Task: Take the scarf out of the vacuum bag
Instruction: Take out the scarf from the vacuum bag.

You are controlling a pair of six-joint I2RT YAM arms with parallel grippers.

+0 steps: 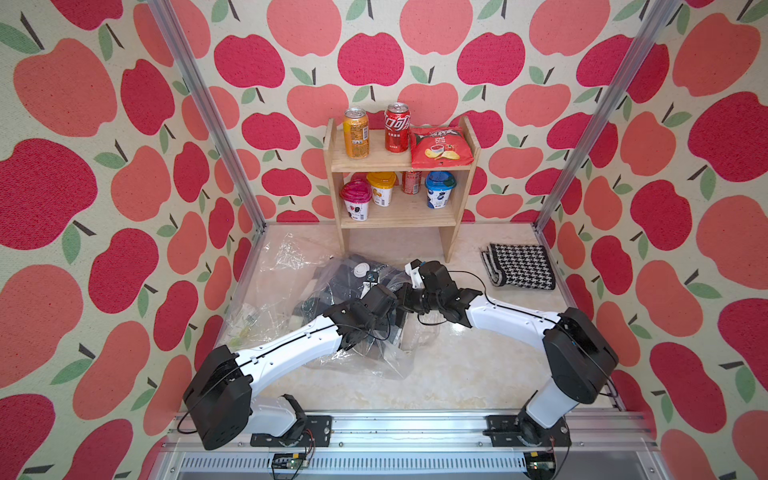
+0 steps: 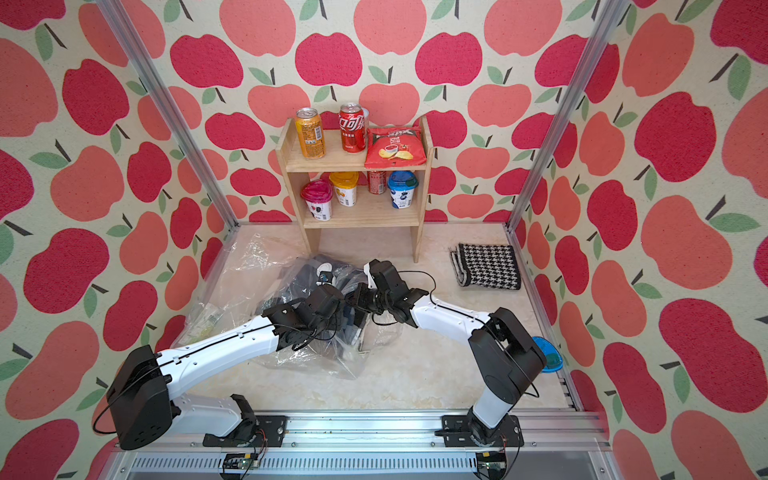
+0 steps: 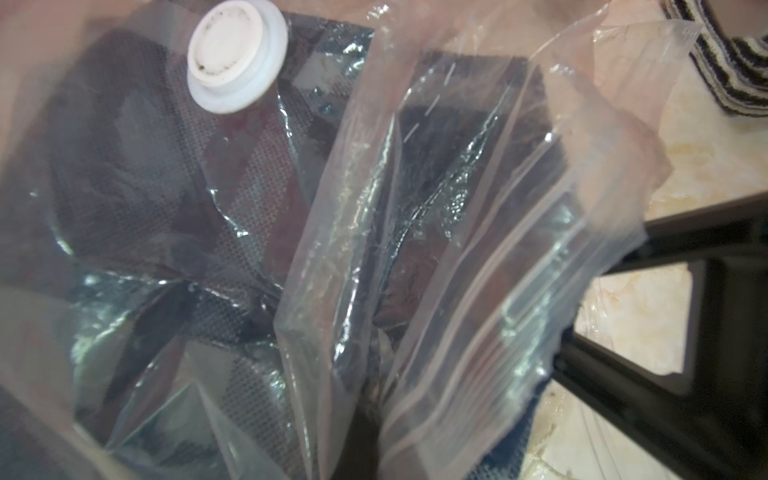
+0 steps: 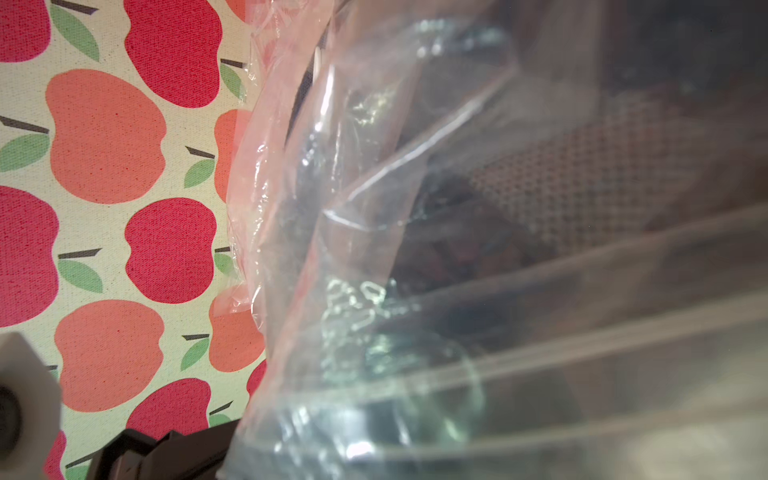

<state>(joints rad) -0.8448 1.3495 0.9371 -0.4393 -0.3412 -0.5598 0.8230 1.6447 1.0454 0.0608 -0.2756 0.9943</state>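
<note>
The vacuum bag [image 1: 365,357] lies crumpled in the middle of the surface [image 1: 457,374], with a dark scarf [image 3: 145,174] inside. The left end effector [image 1: 369,282] is pinched onto its plastic, near the white valve [image 1: 360,268], and the right end effector grips the scarf in the bag's mouth.

The walls [image 1: 83,166] are covered in cream fabric printed with red and coral apples. 2 aluminium posts [image 1: 208,116] are set at the rear corners. The pale marbled floor [image 1: 457,374] is evenly lit, and a 2-tier wooden shelf [image 1: 334,195] is placed against the back wall.
</note>
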